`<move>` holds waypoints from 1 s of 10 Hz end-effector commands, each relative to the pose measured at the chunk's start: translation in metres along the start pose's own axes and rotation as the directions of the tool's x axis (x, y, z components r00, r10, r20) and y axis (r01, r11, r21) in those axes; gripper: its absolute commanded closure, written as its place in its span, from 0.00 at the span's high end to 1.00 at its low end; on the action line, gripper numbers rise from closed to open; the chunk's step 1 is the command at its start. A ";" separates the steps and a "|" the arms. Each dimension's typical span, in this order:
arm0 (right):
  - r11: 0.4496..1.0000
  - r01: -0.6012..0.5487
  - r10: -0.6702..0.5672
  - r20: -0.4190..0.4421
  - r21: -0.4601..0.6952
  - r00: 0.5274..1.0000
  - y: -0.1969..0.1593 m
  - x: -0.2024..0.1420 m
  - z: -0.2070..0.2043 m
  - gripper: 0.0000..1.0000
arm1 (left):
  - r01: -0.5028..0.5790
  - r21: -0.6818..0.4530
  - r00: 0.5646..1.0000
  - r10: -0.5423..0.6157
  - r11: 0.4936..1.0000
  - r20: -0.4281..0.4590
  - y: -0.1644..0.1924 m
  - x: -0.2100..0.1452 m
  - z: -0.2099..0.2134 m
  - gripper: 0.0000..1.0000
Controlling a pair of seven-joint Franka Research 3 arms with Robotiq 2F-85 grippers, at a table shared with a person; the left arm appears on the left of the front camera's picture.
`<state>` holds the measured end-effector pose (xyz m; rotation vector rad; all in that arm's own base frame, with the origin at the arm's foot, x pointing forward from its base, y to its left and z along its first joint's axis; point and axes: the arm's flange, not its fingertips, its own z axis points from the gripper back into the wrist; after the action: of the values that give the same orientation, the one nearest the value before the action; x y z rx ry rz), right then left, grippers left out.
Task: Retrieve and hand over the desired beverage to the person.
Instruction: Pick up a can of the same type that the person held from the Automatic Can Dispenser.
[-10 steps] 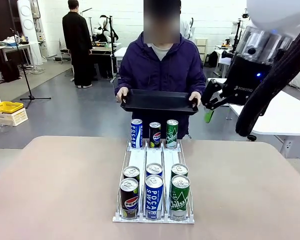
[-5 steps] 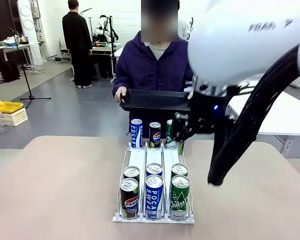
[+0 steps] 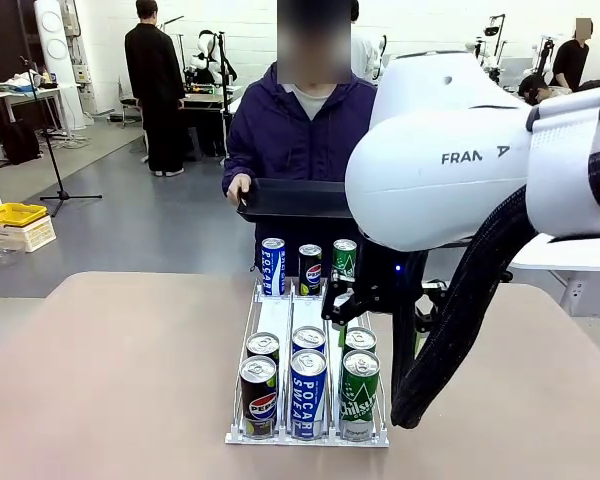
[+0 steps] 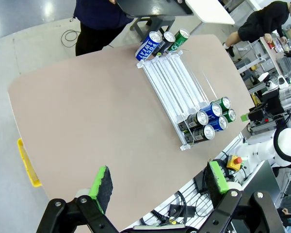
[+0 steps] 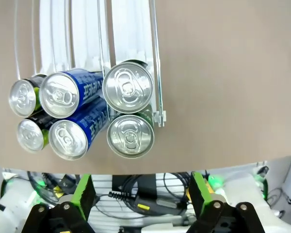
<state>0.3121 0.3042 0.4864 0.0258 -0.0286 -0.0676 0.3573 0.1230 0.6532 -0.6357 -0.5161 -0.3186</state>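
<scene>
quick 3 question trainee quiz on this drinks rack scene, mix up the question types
1. True or false: the right claw is shut on a can.
2. What does the person hold? A: a black tray. B: a can. C: nothing.
3. Fill in: ___ cans stand at the near end of the rack.
Key: 1 false, the right claw is open and empty; 2 A; 3 six.
</scene>
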 end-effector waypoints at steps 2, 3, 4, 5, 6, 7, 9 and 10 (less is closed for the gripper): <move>1.000 -0.023 0.023 -0.017 -0.009 1.000 0.001 -0.001 0.007 1.00 | 0.014 -0.012 1.000 -0.014 1.000 0.001 0.001 0.001 0.002 1.00; 1.000 -0.023 0.023 -0.017 -0.009 1.000 0.001 -0.001 0.007 1.00 | 0.014 -0.012 1.000 -0.014 1.000 0.001 0.001 0.001 0.002 1.00; 1.000 -0.023 0.023 -0.017 -0.009 1.000 0.001 -0.001 0.007 1.00 | 0.014 -0.012 1.000 -0.014 1.000 0.001 0.001 0.001 0.002 1.00; 1.000 -0.010 0.010 -0.006 0.000 1.000 0.001 -0.002 0.004 1.00 | 0.014 -0.012 1.000 -0.014 1.000 0.001 0.001 0.001 0.002 1.00; 1.000 -0.025 0.025 0.003 0.001 1.000 0.003 0.001 -0.001 1.00 | 0.014 -0.012 1.000 -0.014 1.000 0.001 0.001 0.001 0.002 1.00; 0.999 -0.032 0.032 0.019 0.007 0.999 0.005 0.002 -0.005 1.00 | 0.014 -0.012 1.000 -0.014 1.000 0.001 0.001 0.001 0.002 1.00; 0.999 -0.048 0.048 0.031 0.023 0.998 0.007 0.004 -0.017 1.00 | 0.014 -0.012 1.000 -0.014 1.000 0.001 0.001 0.001 0.002 1.00; 0.999 -0.050 0.049 0.027 0.022 0.998 0.006 0.005 -0.022 1.00 | 0.014 -0.012 1.000 -0.014 1.000 0.001 0.001 0.001 0.002 1.00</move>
<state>0.3164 0.3112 0.4760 0.0477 -0.0396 -0.0429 0.3573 0.1230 0.6532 -0.6357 -0.5161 -0.3186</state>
